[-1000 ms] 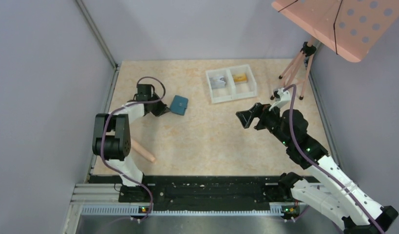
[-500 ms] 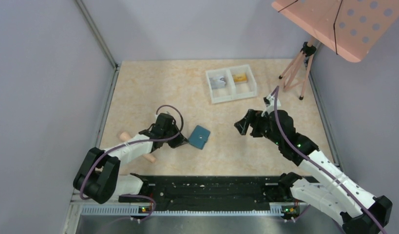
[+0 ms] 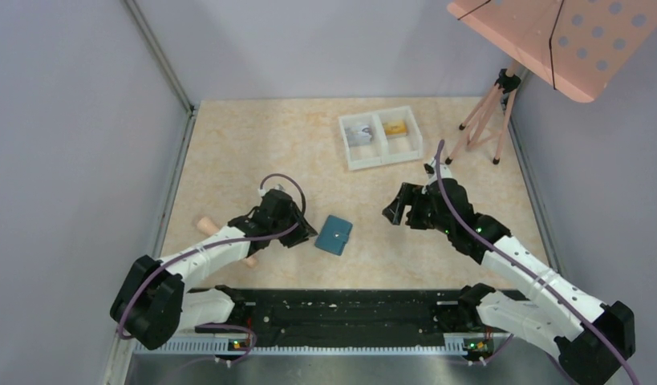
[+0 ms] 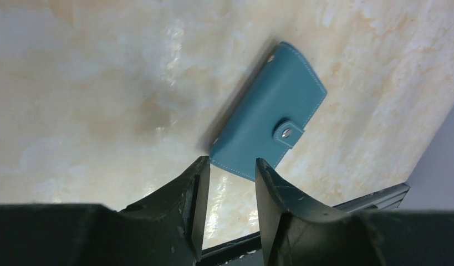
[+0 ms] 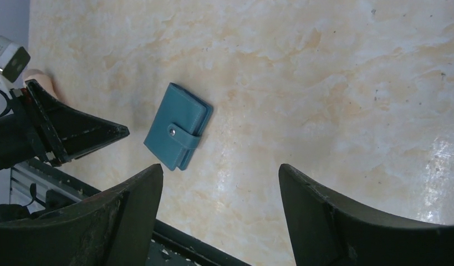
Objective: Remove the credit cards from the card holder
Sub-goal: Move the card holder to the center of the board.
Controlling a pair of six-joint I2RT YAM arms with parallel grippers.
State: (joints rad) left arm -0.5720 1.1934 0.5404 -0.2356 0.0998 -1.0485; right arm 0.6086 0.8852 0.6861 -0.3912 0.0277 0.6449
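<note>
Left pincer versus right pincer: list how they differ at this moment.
Gap: the left pincer has its jaws narrowly apart; the right pincer has them spread wide.
Position: the left pincer sits close beside the card holder, on its left; the right pincer stands well off to its right.
Shared: both are open, hold nothing, and face the closed, snapped card holder lying between them.

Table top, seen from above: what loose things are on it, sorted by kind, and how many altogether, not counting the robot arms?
teal wallet: 1
white tray: 1
cards: 2, a greyish card and an orange card, both in the tray
wooden peg: 1
tripod stand: 1
Total: 6
</note>
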